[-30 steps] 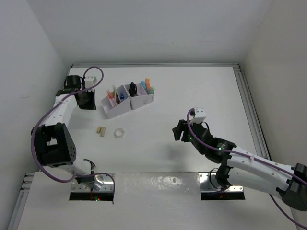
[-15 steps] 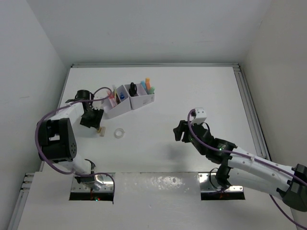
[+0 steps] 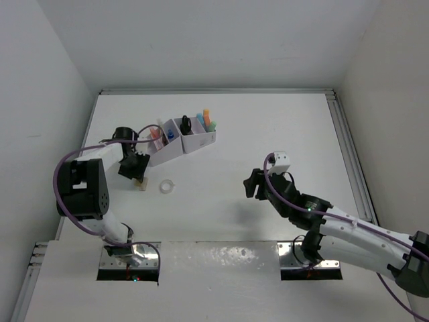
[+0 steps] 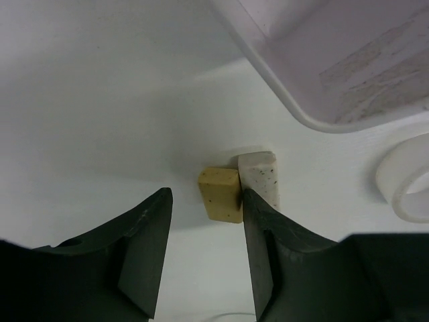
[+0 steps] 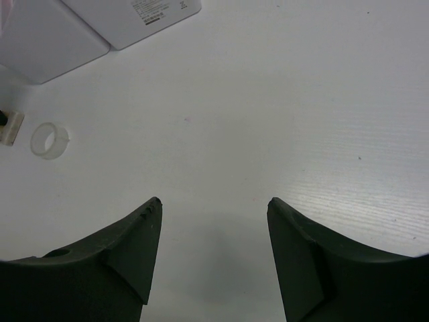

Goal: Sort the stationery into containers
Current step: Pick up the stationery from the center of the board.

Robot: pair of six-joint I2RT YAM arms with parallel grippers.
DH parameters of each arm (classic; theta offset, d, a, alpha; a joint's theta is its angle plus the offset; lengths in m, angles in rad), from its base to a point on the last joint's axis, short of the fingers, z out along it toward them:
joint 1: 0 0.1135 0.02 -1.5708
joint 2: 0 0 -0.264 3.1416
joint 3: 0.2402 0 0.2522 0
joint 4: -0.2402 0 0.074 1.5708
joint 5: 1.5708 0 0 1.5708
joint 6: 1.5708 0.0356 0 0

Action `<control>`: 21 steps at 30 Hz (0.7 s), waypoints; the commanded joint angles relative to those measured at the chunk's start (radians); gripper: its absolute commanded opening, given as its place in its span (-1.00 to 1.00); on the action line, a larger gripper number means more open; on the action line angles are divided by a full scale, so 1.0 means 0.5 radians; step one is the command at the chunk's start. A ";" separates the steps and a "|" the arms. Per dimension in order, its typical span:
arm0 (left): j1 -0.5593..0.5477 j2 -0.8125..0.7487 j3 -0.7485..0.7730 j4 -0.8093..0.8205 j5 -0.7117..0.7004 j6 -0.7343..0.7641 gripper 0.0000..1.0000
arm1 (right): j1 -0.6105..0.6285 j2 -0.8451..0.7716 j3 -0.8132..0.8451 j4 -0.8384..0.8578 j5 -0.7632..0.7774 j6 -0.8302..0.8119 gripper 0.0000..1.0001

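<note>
The tan block [image 4: 220, 194] and the white speckled block [image 4: 260, 176] are short and rectangular. They lie flat, touching side by side, at 7 o'clock from the organiser [image 3: 179, 142]. The tape ring [image 4: 402, 180], clear, lies at 3 o'clock from them, apart.

The left gripper [image 4: 206, 199] has its jaws partly apart, straddling the tan block with a gap on one side. The right gripper [image 5: 214, 204] has its jaws wide, holding nothing, over the table [image 3: 268, 127].

The table is white and matte. White walls [image 3: 201, 40] enclose it on three sides.
</note>
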 commanded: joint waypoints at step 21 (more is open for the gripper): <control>-0.036 0.196 -0.040 0.168 -0.197 0.022 -0.92 | -0.001 -0.079 0.026 -0.048 0.097 0.005 0.27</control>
